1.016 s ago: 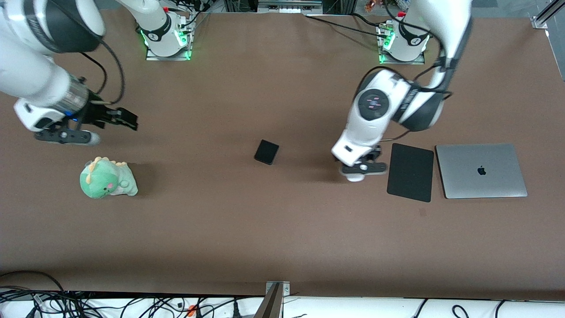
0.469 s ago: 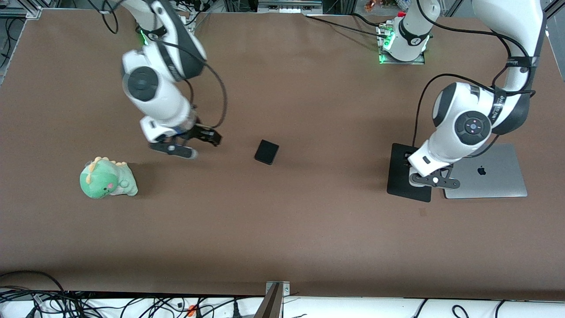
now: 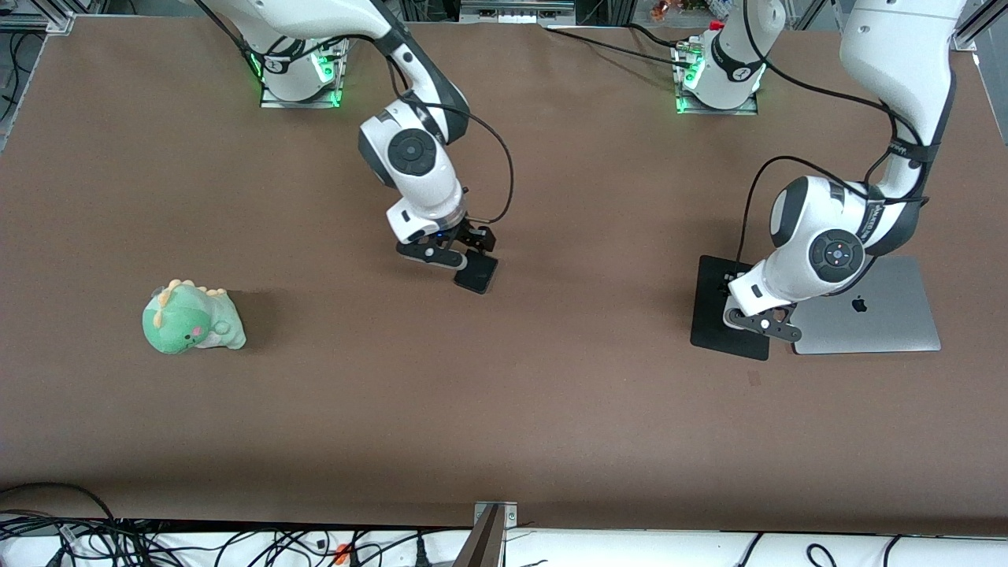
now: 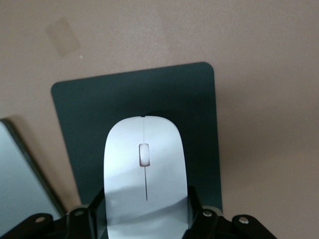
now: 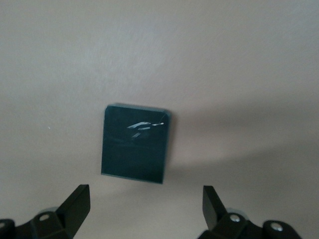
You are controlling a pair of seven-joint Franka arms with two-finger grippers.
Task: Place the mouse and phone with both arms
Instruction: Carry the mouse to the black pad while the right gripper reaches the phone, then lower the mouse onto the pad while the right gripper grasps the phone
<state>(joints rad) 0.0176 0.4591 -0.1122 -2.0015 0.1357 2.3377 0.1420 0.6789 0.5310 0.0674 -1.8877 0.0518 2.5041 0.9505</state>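
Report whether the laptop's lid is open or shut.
Shut. The laptop lies flat beside the mouse pad, its silver lid logo-side up, no screen or keys showing.

Glossy white mouse [image 4: 144, 167]; phone [image 5: 135, 143] perhaps glassy; matt table [image 3: 504, 409].

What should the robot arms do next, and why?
Probably lower the left end effector a little. It is shut on the mouse, held over the mouse pad but not visibly resting on it. Meanwhile the right end effector is open over the phone.
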